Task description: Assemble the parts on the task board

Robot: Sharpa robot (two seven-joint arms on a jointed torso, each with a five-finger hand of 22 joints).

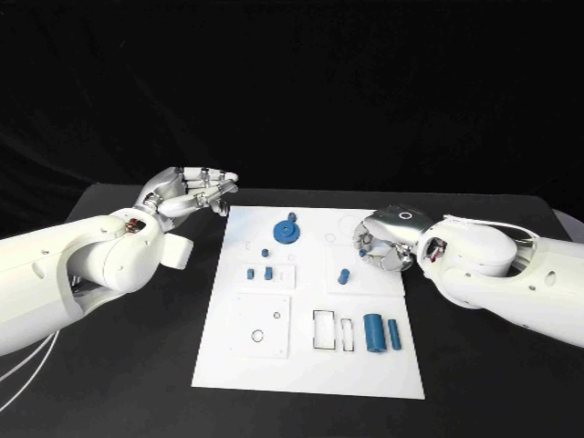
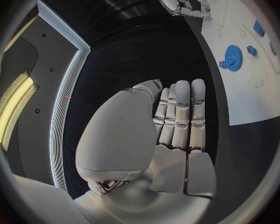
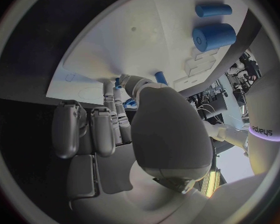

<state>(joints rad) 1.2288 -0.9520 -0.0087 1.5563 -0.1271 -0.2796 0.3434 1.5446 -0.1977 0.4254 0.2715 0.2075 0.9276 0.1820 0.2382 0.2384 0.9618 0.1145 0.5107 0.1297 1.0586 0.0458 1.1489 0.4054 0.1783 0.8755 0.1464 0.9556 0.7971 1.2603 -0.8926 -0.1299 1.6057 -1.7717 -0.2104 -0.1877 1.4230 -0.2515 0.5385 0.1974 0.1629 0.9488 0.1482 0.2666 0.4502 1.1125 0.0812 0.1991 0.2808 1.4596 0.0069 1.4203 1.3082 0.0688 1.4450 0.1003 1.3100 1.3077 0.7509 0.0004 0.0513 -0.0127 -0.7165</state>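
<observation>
The white task board point(image 1: 308, 370) lies in the middle of the table. A blue gear point(image 1: 288, 230) point(image 2: 232, 57) stands at its far end. Three small blue pegs point(image 1: 259, 273) stand left of the middle, and another small blue piece point(image 1: 346, 274) point(image 3: 160, 77) lies nearer the right. Two blue cylinders point(image 1: 383, 333) point(image 3: 213, 36) lie at the near right. My left hand point(image 1: 191, 192) point(image 2: 177, 119) hovers off the board's far left corner, fingers straight, holding nothing. My right hand point(image 1: 384, 242) point(image 3: 124, 104) is curled over the board's right edge. Bits of blue show by its fingertips; whether it holds anything is unclear.
A raised square plate point(image 1: 264, 319) with a ring mark and a rectangular recess point(image 1: 322, 329) sit on the board's near half. Black table surface point(image 1: 148, 365) surrounds the board on both sides.
</observation>
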